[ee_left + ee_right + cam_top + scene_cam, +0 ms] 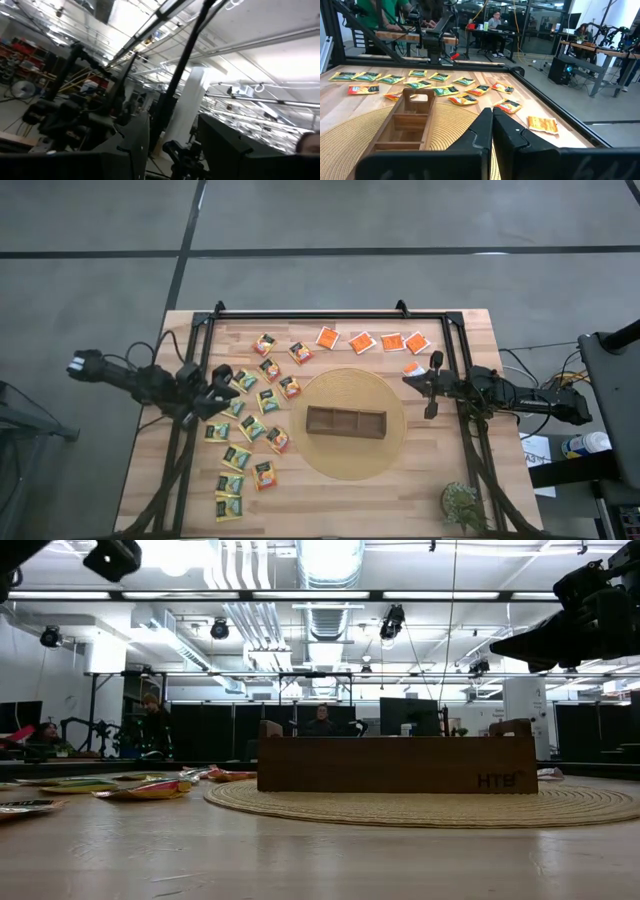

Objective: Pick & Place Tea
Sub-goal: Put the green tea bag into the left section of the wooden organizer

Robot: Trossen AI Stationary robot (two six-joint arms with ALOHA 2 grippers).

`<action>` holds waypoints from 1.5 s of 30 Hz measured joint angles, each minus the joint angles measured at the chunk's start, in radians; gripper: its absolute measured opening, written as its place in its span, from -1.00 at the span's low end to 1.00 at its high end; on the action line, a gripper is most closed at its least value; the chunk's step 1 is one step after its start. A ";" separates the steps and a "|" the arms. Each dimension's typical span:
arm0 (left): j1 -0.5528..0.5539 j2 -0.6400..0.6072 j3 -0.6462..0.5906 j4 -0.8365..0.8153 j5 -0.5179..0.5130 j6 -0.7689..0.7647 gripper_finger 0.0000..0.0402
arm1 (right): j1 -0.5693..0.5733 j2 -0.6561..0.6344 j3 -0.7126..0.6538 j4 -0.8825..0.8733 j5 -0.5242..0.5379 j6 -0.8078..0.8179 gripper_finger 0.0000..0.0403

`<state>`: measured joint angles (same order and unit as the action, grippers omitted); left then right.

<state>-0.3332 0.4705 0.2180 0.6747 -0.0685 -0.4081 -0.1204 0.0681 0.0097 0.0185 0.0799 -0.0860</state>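
Overhead – tea sachets [252, 428] scattered, wooden tray [345, 421] bare.

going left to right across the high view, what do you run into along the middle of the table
left gripper → cluster of tea sachets → wooden tray on the round woven mat → right gripper, beside a lone orange sachet
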 joint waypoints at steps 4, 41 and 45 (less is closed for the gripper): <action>-0.059 0.042 0.040 0.000 0.000 0.048 -0.19 | 0.000 0.000 0.000 0.000 0.000 0.000 -0.96; -0.511 0.571 0.557 -0.488 -0.655 0.342 -0.19 | 0.000 0.000 0.000 0.000 0.000 0.000 -0.96; -0.564 0.629 0.586 -0.491 -0.742 0.328 -0.19 | 0.000 0.000 0.000 0.000 0.000 0.000 -0.96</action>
<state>-0.8973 1.0999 0.8043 0.1838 -0.8108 -0.0797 -0.1204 0.0685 0.0096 0.0185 0.0801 -0.0860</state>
